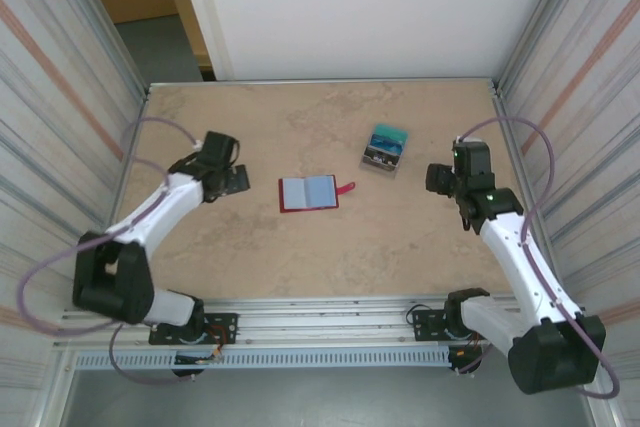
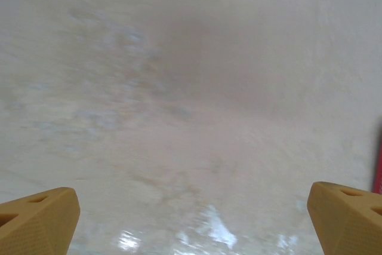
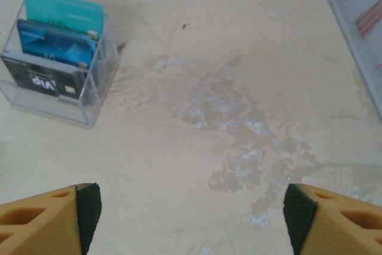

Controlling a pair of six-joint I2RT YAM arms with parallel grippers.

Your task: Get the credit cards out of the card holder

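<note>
Left in the overhead view, the left gripper hangs over the mottled, stone-look table, its ridged yellow jaws spread wide and empty. Just right of them, mid-frame, the flat red card holder lies open, its pale glossy pockets facing up. Further right, thin teal, blue and black credit cards stand stepped in a clear plastic box, up-left of the right gripper, whose black-padded jaws gape empty.
</note>
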